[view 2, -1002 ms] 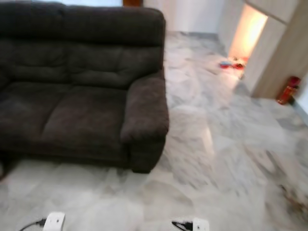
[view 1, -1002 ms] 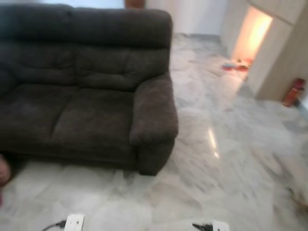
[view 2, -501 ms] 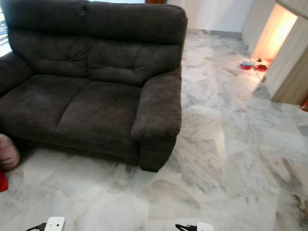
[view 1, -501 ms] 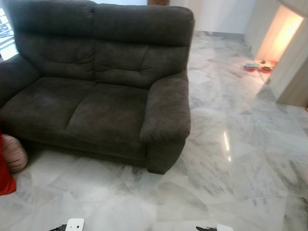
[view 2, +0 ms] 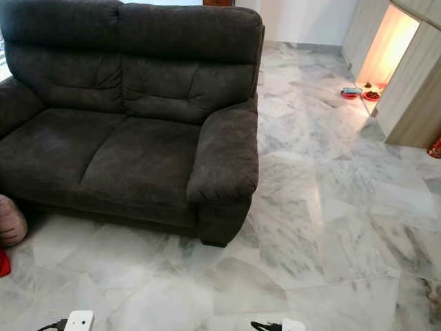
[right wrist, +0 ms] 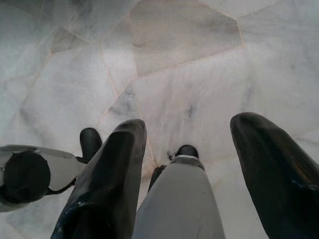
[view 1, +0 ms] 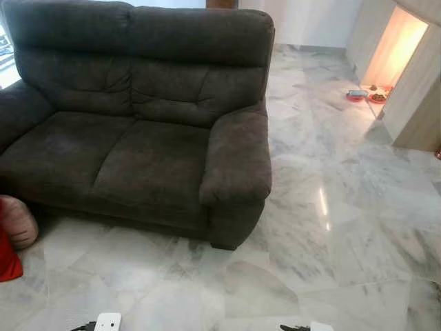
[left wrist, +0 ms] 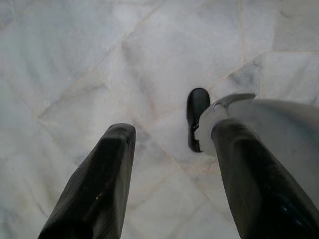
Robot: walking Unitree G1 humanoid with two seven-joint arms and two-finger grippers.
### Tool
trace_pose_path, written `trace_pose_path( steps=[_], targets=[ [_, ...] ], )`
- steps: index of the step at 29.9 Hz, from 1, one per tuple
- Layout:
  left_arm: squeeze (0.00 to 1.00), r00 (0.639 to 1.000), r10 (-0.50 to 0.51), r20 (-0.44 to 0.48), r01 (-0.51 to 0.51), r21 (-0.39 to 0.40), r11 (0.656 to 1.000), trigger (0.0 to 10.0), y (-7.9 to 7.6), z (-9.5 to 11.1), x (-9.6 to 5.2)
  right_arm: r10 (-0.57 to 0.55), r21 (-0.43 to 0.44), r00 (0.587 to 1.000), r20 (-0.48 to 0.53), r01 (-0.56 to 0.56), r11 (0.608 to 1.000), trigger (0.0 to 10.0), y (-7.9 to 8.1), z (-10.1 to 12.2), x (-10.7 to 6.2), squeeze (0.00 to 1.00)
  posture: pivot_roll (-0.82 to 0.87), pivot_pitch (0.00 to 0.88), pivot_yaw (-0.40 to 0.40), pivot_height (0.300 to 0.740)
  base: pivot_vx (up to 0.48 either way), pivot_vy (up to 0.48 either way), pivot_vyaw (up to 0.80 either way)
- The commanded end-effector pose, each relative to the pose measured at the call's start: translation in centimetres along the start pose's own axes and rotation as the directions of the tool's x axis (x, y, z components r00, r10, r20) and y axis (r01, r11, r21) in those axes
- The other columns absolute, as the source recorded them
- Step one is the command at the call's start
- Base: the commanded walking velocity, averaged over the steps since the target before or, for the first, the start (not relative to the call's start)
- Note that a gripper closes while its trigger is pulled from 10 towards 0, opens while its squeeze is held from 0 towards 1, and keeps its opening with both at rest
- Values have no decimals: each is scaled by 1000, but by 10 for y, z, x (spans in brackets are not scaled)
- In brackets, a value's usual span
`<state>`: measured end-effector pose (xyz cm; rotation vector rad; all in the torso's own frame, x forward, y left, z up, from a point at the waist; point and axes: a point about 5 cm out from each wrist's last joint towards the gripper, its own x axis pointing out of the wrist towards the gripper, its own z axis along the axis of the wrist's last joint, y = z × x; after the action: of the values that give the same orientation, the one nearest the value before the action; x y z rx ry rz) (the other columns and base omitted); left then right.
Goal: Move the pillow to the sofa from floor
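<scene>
From the head cameras, a dark grey-brown two-seat fabric sofa (view 1: pixel 138 124) stands on a pale grey-veined marble floor (view 1: pixel 331 234), its seat cushions bare. At the far left edge, on the floor just beside the sofa's near left corner, lies a rounded pinkish pillow with faint stripes (view 1: pixel 17 221); it is cut off by the frame, looks plump and soft, and touches a bright red object (view 1: pixel 7 258) nearer the camera. Far right, a lit doorway in a light wood wall (view 1: pixel 396 48) glows warm, with small red dishes (view 1: pixel 365 96) on the floor before it. Two white arm parts with black cables (view 1: pixel 107 321) peek in at the near edge.

In the left wrist view, the left gripper (left wrist: pixel 172 179) hangs over bare marble, its two black fingers (left wrist: pixel 99 184) spread apart and grasping nothing; the robot's black foot (left wrist: pixel 197 117) shows beyond.

In the right wrist view, the right gripper (right wrist: pixel 192 174) also hangs released, fingers (right wrist: pixel 114 184) wide apart over the marble, with the robot's grey leg (right wrist: pixel 182 199) between them.
</scene>
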<state>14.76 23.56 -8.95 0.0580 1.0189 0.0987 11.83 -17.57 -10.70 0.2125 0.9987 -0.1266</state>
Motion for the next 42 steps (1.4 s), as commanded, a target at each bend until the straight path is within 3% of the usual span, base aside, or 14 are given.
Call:
trace_pose_path(
  steps=[1, 11, 20, 42],
  targets=[
    [0, 1000, 3, -17, -2, 14, 1000, 10000, 1, -4, -1, 12, -14, 1000, 2, -11, 1000, 10000, 3, 1, 1, 0, 126, 0, -48, 740, 0, 349, 0],
    [0, 1000, 1, -18, -1, 11, 1000, 10000, 1, -4, -1, 12, -32, 1000, 3, -12, 999, 10000, 3, 2, 1, 0, 126, 0, -50, 740, 0, 348, 358],
    [0, 1000, 0, -16, 0, 7, 1000, 10000, 1, -3, -1, 26, 13, 1000, 13, -27, 1000, 10000, 5, 2, 1, 0, 128, 0, -50, 740, 0, 348, 0],
    [0, 1000, -10, 7, 10, -1, 1000, 10000, -3, 8, 2, 28, 11, 999, 36, -29, 1000, 10000, 5, 15, 4, 0, 96, 0, -42, 740, 0, 347, 0]
  ],
)
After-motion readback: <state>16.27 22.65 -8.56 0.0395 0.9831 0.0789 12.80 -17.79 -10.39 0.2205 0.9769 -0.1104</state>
